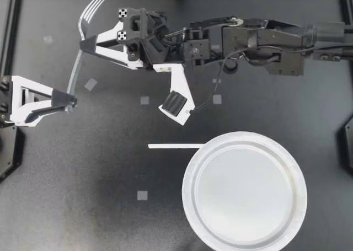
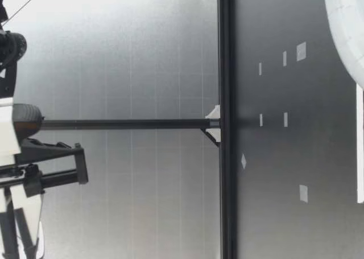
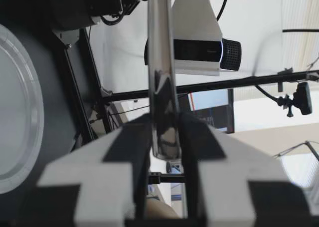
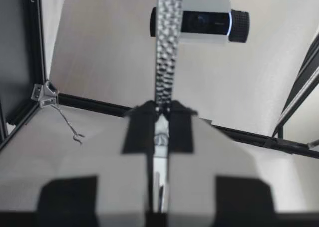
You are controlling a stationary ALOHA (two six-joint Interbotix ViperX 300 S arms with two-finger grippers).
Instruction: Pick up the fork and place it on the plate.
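Note:
A silver fork hangs in the air over the table's far left, tines pointing to the back. My right gripper reaches in from the right and is shut on the fork just below its tines. My left gripper is shut on the handle's end. In the left wrist view the smooth handle stands between the left gripper's pads, touching both. In the right wrist view the textured handle rises from the shut right gripper. The white plate lies empty at the front right.
My right arm stretches across the back of the table. A white strip lies just left of the plate. Small grey tape squares dot the dark table. A black frame rail borders the left side.

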